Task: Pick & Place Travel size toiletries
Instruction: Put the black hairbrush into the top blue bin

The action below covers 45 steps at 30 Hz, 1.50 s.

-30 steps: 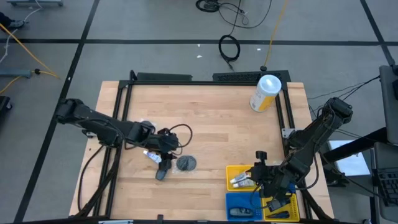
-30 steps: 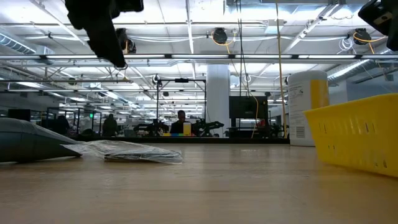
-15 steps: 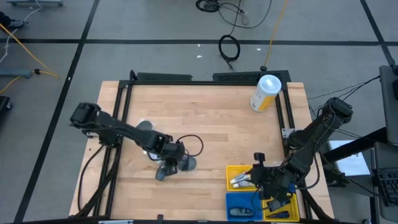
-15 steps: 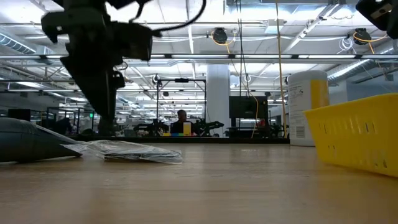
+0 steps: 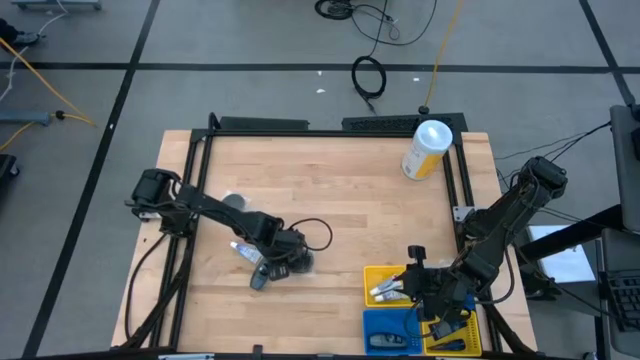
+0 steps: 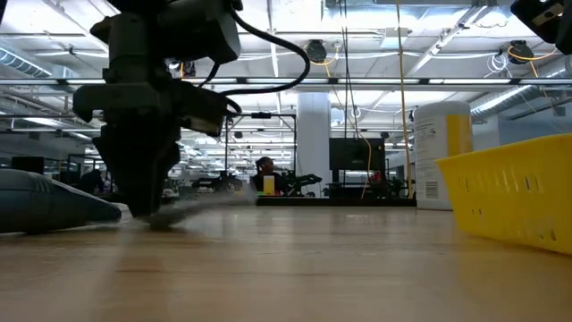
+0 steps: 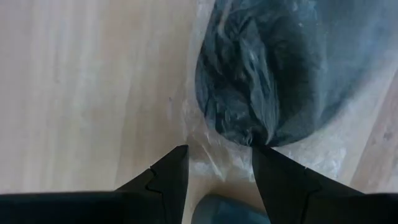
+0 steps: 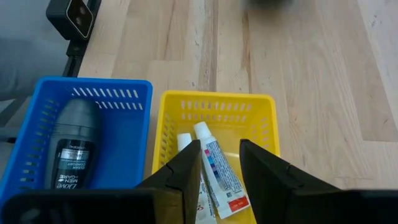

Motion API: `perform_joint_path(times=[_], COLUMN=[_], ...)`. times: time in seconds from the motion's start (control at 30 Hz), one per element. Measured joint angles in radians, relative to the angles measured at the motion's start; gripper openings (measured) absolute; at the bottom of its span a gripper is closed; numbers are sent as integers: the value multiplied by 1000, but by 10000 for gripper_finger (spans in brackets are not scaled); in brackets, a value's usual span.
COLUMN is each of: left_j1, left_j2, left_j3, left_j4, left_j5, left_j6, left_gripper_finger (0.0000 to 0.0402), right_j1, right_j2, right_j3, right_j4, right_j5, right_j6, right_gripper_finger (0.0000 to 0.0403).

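Observation:
A greyish round piece in clear wrap (image 5: 301,262) (image 7: 273,74) lies flat on the wooden table. My left gripper (image 5: 284,263) (image 7: 217,155) is down over it, open, pointing steeply down, tips at table level (image 6: 147,211). Beside it lie a dark grey oblong piece (image 5: 258,281) (image 6: 45,202) and a small white tube (image 5: 243,249). Another round piece (image 5: 233,203) lies farther left. My right gripper (image 5: 418,287) (image 8: 219,152) hangs open with a narrow gap and nothing between its fingers, above the yellow basket (image 8: 264,115). My left gripper comes from above, pointing down, its open fingertips (image 7: 177,158) set on the loose edge of the clear wrap (image 7: 214,149), one on either side of a crumpled bit of it. The round piece lies on the table. Whether the tips press the wrap I cannot tell.
The yellow basket holds two white tubes (image 8: 217,165). The blue basket (image 8: 134,93) beside it holds a dark grey deodorant (image 8: 74,146). A large white-and-yellow canister (image 5: 427,148) (image 6: 442,152) stands at the far right. Bare wood lies across the table's middle.
My left gripper has come down and toward the table's near edge, onto the wrapped round piece, tipping steeper until it points almost straight down. The clear wrap, flat before, now shows blurred and stirred beside the fingertips.

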<state>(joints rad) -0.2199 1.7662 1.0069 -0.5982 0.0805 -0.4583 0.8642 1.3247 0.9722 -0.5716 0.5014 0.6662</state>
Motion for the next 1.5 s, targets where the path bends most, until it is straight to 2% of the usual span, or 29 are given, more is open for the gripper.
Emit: perform_joint_path(times=[0.1,0.2,0.3,0.4,0.47,0.7,1.2,1.33,1.5], left_j1=[0,1,1,0,0,-5,-68,-80,-89], left_j2=[16,22,21,17,5,-54,-277,-318,-337], left_j3=[2,3,3,2,0,-1,-1,-1,0], left_j4=[2,-1,-7,-3,-14,-37,-38,-5,127], left_j5=[6,5,-2,0,-13,-68,-320,-418,-497], left_j6=[13,15,31,36,38,35,31,32,111], left_gripper_finger=[170,144,98,32,10,1,0,0,0], right_j1=[0,0,0,0,0,0,-36,-71,-125], right_j2=[0,0,0,0,0,1,1,1,-3], right_j3=[0,0,0,0,0,0,-40,-40,-40], right_j4=[0,0,0,-1,-1,-2,33,57,142], right_j5=[0,0,0,0,0,2,4,6,70], right_j6=[-1,-1,-1,-1,-1,0,-7,-61,-181], right_gripper_finger=[102,102,101,100,100,100,100,100,100])
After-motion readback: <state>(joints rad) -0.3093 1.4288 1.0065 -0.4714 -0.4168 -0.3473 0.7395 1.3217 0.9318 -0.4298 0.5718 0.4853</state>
